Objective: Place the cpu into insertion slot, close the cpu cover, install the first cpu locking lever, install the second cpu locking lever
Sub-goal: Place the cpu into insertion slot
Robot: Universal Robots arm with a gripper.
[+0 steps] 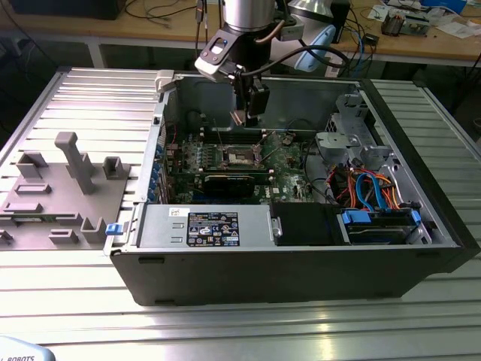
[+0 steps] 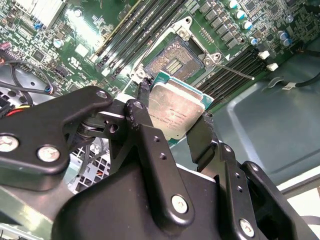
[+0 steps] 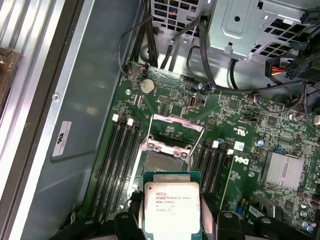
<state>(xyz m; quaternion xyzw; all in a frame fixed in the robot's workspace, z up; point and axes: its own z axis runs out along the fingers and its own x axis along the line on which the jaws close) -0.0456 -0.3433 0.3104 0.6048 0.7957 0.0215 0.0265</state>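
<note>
My gripper is shut on the cpu, a square chip with a silver-grey top and green edge, gripped on two opposite sides by the black fingers. In the first wrist view the cpu hangs above the motherboard, just short of the insertion slot, whose dark centre lies bare. The cpu cover, a thin silvery frame, stands flipped up on the slot's far side. A thin wire lever sticks out beside the insertion slot. In the exterior view the gripper hovers above the insertion slot inside the open case.
Black memory slots flank the socket on both sides. A silver metal bracket and a drive cage with coloured cables stand to the exterior view's right. A power supply lies along the case front. A grey fixture sits outside.
</note>
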